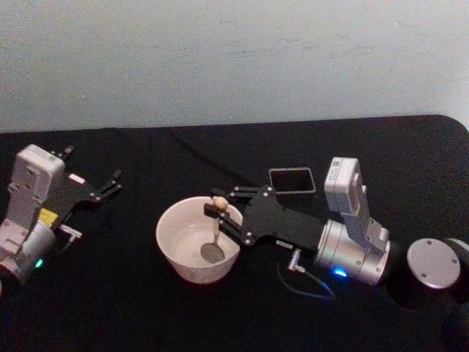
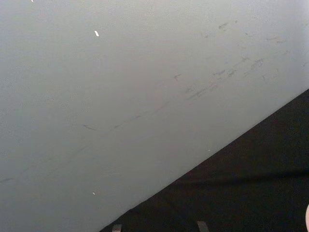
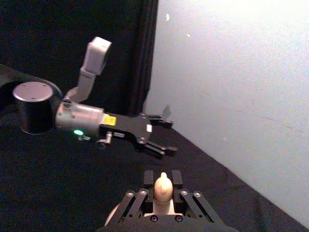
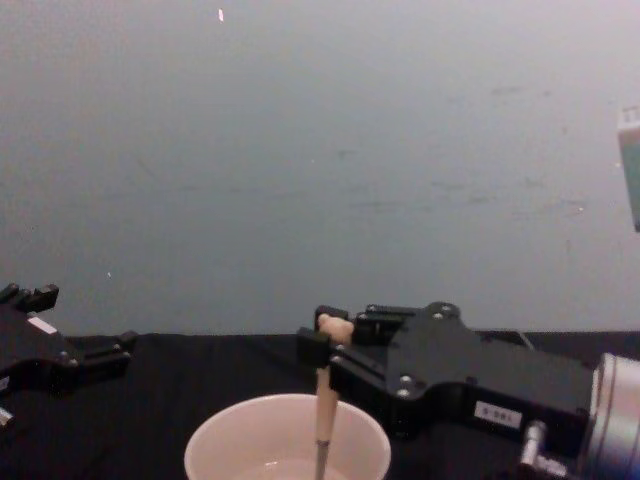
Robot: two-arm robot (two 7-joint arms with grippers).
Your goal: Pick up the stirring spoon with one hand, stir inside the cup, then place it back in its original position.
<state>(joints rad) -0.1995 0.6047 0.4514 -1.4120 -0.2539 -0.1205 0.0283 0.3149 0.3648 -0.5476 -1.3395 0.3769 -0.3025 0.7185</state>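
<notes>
Closest in, the cup (image 1: 192, 270) sits on the black table (image 1: 110, 301) a little left of centre in the head view. The spoon (image 1: 215, 229) stands inside it, close to upright as the chest view shows it. Its small metal bowl is down on the cup's floor toward the 4 o'clock side, and its beige handle rises past the rim at about 2 o'clock.

The right gripper (image 1: 217, 203) reaches in from the cup's 3 o'clock side, lying low and nearly level above the rim. Its fingers are clenched on the top of the spoon's handle. In the right wrist view the rounded handle tip pokes up between the two black fingers.

The holder (image 1: 292, 180) stands at roughly 2 o'clock from the cup, just behind the right gripper's body and partly hidden by it.

The left gripper (image 1: 91, 167) is parked at about 10 o'clock from the cup, well apart from it. Its fingers are spread wide, gripping nothing, and point toward the pale wall (image 1: 234, 59) behind the table.
</notes>
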